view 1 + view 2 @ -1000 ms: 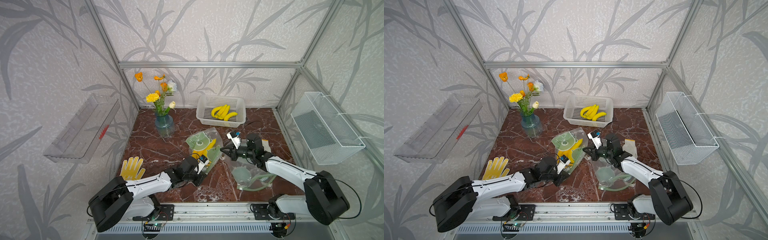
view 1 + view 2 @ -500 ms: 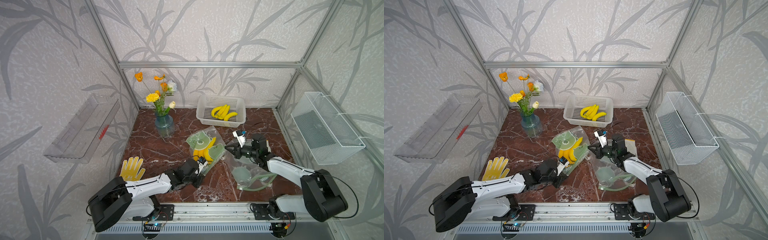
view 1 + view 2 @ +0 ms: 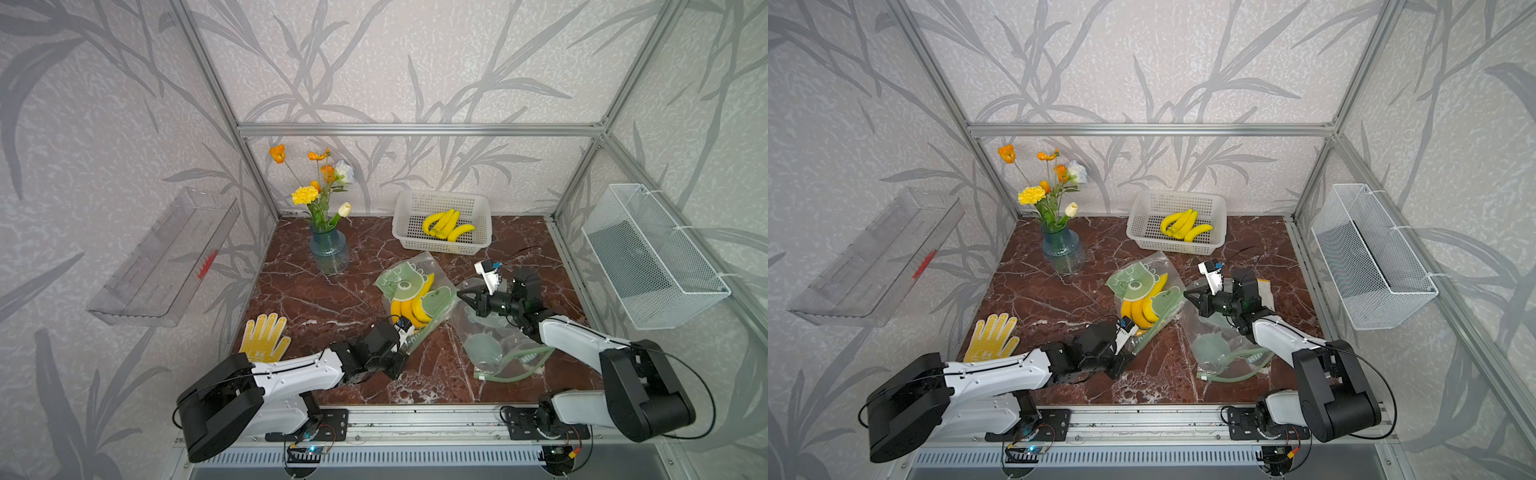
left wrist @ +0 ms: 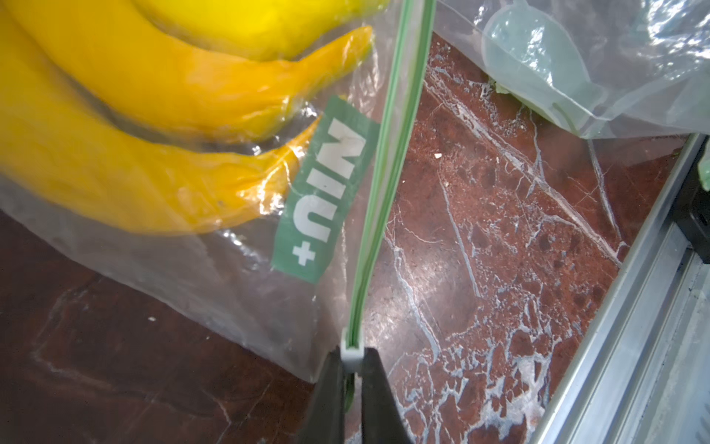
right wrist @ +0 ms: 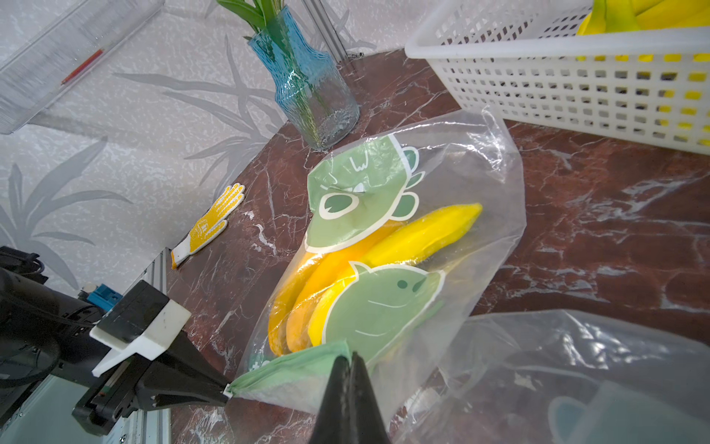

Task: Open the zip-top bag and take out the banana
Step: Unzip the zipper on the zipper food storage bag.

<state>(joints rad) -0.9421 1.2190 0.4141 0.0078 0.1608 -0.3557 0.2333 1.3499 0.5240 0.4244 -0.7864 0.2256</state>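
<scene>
Left tool (image 4: 351, 357): you have it pinched narrow on the white slider (image 4: 351, 350), at the front end of the zip (image 4: 388, 153) and low over the table (image 3: 311, 299).
Right tool (image 5: 349, 359): you have it clamped tight on the bag (image 3: 419, 266) at the other end of the zip. Its tips point toward the left edge.
Zip: it runs straight between your two tools. Its green tracks lie a little apart along the stretch your left wrist view shows.
Bag: it lies mid-table, with the mouth toward the front edge and the closed end toward the back. Green cartoon prints cover part of it.
Bananas (image 5: 422, 234): a yellow bunch inside the bag, narrow ends toward the zip.
Empty bag (image 3: 490, 345): crumpled under your right arm, just beside the full one, toward the front-right corner.
Basket (image 3: 440, 248): at the back edge, holding a second bunch (image 3: 444, 224).
Vase (image 3: 328, 257): toward the back-left corner, with flowers in it.
Glove (image 3: 264, 336): flat by the left edge, near the front.
</scene>
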